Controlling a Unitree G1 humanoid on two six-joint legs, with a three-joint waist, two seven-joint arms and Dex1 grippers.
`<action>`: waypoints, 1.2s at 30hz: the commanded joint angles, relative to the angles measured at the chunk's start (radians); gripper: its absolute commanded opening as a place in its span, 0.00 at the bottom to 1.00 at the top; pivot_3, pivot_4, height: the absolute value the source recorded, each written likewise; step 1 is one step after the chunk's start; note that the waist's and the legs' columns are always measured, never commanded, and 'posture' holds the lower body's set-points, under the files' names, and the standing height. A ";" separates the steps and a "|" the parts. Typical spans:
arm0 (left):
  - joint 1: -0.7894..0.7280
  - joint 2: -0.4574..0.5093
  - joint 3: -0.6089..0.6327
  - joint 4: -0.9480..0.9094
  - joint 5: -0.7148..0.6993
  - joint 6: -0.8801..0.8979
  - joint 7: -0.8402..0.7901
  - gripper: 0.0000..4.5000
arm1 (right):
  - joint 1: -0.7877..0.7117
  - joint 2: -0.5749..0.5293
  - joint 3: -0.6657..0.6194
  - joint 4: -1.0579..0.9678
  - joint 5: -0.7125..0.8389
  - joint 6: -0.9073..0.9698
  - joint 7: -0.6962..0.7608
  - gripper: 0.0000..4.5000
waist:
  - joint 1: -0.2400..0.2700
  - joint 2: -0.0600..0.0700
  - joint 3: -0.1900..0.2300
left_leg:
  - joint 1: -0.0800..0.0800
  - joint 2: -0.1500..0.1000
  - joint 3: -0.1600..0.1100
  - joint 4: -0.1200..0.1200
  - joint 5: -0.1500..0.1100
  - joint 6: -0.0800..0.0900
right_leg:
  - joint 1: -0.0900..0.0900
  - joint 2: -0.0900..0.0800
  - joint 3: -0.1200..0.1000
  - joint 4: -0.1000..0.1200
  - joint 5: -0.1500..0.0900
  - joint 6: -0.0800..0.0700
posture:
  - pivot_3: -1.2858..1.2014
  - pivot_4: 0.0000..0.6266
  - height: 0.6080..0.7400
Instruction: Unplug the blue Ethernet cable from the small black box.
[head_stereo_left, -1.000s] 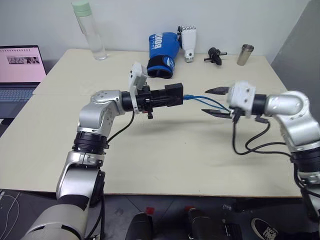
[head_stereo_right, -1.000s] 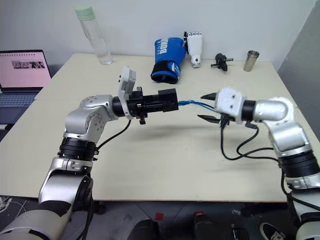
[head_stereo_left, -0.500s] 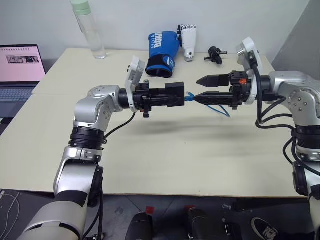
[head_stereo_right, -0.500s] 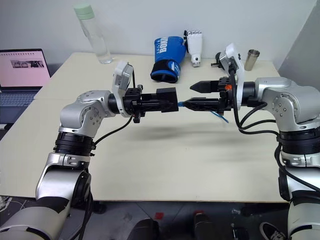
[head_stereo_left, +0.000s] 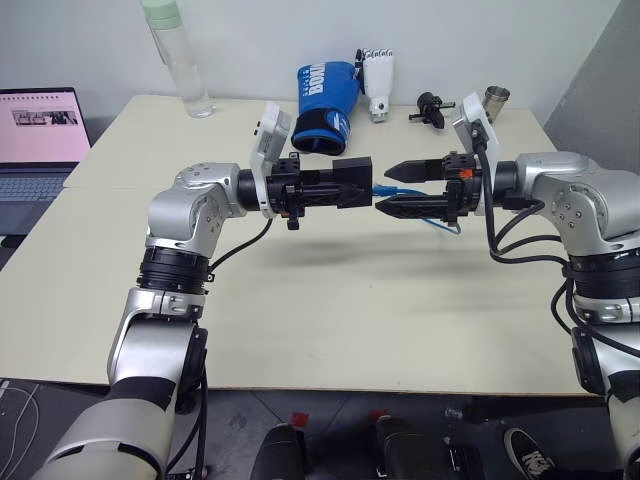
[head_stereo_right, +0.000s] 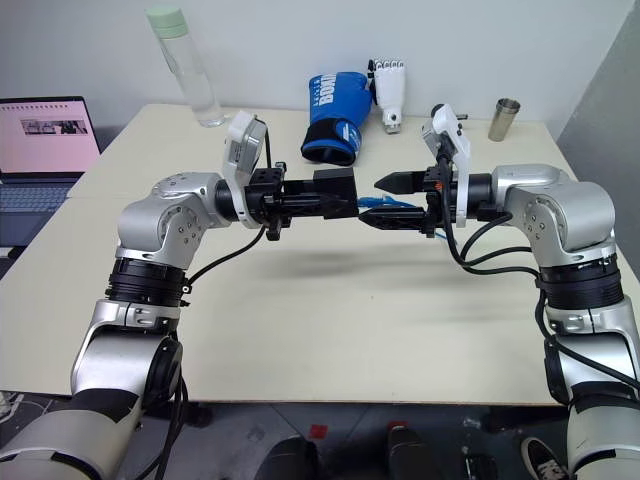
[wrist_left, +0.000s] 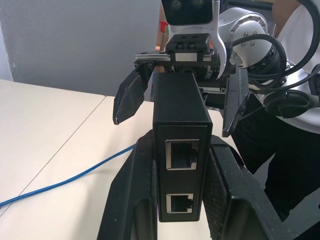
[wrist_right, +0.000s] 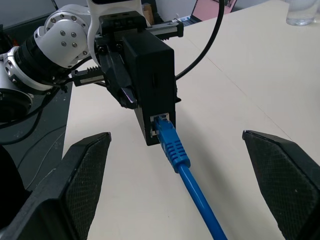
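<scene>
My left gripper is shut on the small black box and holds it level above the table, pointing right. The box sits between the left fingers, two empty ports facing the camera. The blue Ethernet cable is plugged into the box on the side facing my right arm. It trails down to the table. My right gripper is open, one finger on each side of the cable, its tips close to the box. Neither finger touches the plug.
At the table's far edge stand a clear bottle, a blue boxing glove, a white robotic hand, a black knobbed gadget and a metal cup. A laptop sits at the far left.
My right gripper rolled so its fingers lie level, side by side, opened wider and moved left to straddle the cable at the box. The left gripper kept hold of the box.
</scene>
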 joint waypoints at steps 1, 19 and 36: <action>-0.037 0.011 0.025 -0.023 -0.017 -0.004 -0.012 0.18 | -0.021 0.004 -0.014 0.010 -0.014 -0.030 0.014 0.91 | 0.000 0.000 0.000 | 0.000 0.000 0.000 0.000 0.000 0.000 | 0.000 0.000 0.000 0.000 0.000 0.000 | 0.52 0.24 1.00; -0.035 0.008 0.015 -0.028 -0.011 -0.005 -0.011 0.18 | -0.044 0.043 -0.006 0.038 -0.042 -0.042 0.057 0.07 | 0.000 0.000 0.000 | 0.000 0.000 0.000 0.000 0.000 0.000 | 0.000 0.000 0.000 0.000 0.000 0.000 | 0.52 0.24 1.00; -0.013 0.042 0.015 -0.037 -0.004 0.000 -0.025 0.18 | -0.006 -0.113 -0.018 0.107 -0.090 -0.058 0.175 0.00 | 0.003 0.000 0.000 | 0.000 0.000 0.000 0.000 0.000 0.000 | 0.000 0.000 -0.001 0.000 0.000 0.000 | 0.52 0.24 1.00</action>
